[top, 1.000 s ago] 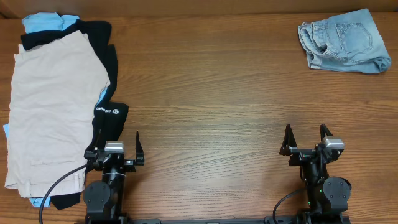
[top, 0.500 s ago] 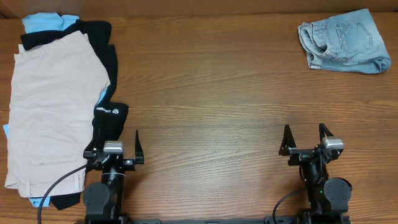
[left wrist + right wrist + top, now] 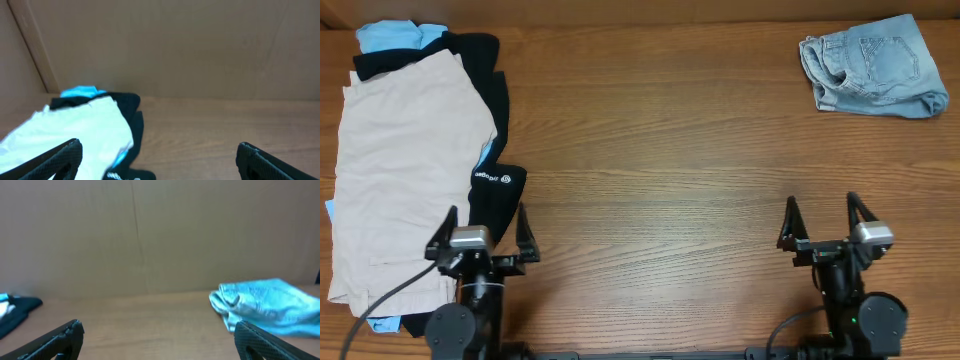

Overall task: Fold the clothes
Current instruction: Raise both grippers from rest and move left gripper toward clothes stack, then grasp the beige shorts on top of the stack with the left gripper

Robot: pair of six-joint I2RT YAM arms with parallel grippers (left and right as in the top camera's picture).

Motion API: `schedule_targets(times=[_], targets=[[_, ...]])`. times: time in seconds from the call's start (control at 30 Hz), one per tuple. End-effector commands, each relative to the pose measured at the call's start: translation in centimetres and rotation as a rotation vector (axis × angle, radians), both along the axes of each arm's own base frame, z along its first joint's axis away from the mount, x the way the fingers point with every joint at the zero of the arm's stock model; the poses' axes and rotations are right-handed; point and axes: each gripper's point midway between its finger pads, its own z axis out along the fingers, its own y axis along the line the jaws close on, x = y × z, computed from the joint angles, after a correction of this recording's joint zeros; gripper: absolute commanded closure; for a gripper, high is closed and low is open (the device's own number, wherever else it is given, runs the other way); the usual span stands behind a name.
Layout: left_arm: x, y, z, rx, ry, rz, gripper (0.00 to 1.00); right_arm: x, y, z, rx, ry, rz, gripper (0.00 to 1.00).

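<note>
Noting both arms at the lower edge of the overhead frame, well apart from each other.

Left pincer (image 3: 487, 208): jaws spread wide, nothing between them. The tips lie over the lower end of the black garment (image 3: 498, 182), just beside the right edge of the beige shorts (image 3: 405, 170). Contact with the cloth cannot be told from above.

Right pincer (image 3: 821, 198): jaws equally wide, empty, over bare counter (image 3: 660, 140) in the lower right.

Clothes pile: left side of the frame, running from upper left to lower left.
- Beige shorts on top, laid flat and long, covering most of the pile.
- Black garment beneath, showing along the top and right edges, with a small white logo on the part near the left pincer.
- Light-blue piece (image 3: 390, 35) pokes out at the upper left corner. Slivers of light blue also show at the left edge and at the lower left under the shorts.

Denim shorts (image 3: 870, 65): upper right corner, bunched, pockets visible, well apart from the pile and from both pincers.

Left wrist view: both fingers (image 3: 50, 162) sit in the lower corners. The pile lies in the lower left beyond them, the shorts washed out to white.

Right wrist view: fingers (image 3: 50, 341) likewise in the lower corners, denim at right middle, the black garment's edge at far left.

A plain brown wall (image 3: 175, 45) backs the counter.
</note>
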Motion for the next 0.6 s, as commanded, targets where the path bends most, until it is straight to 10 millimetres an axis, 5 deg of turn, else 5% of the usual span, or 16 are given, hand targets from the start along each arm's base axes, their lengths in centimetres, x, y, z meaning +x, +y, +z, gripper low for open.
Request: schedule_targets(times=[0.0, 0.27, 0.57], targets=[[0.3, 0.6, 2.8, -0.02, 0.015, 0.032, 0.0, -0.4, 0.2, 3.2, -0.004, -0.018, 0.01, 0.0], [3.9, 0.5, 5.1, -0.024, 0.29, 0.024, 0.0, 0.9, 0.4, 8.3, -0.034, 0.095, 0.02, 0.0], [8.4, 1.8, 6.6, 0.08, 0.53, 0.066, 0.0, 5.1, 0.4, 7.2, -0.062, 0.507, 0.031, 0.0]])
